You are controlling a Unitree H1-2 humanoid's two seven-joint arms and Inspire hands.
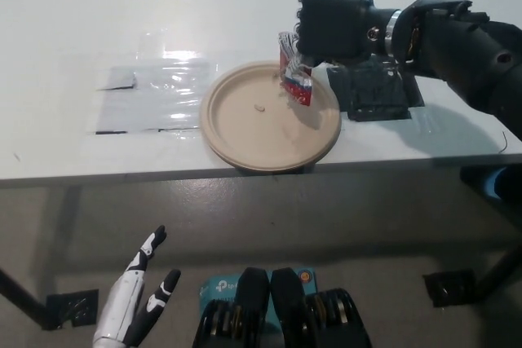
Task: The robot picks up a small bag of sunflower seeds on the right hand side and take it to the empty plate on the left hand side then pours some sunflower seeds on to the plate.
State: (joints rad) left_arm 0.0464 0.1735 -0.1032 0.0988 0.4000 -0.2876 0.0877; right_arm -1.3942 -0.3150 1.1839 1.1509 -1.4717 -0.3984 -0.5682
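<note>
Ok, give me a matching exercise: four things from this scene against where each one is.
Things:
1. bag
2. plate
3. left hand
4. plastic sheet

Places:
A. hanging open below the table edge
B. on the table beside the plate's left
C. held in the right hand over the plate's right rim
D. at the table's front edge

Pairs: 1-C, 2-D, 3-A, 4-B

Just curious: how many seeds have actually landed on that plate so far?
1 that I can see: a seed left of the plate's middle. Others may hide under the bag in the right hand.
</note>
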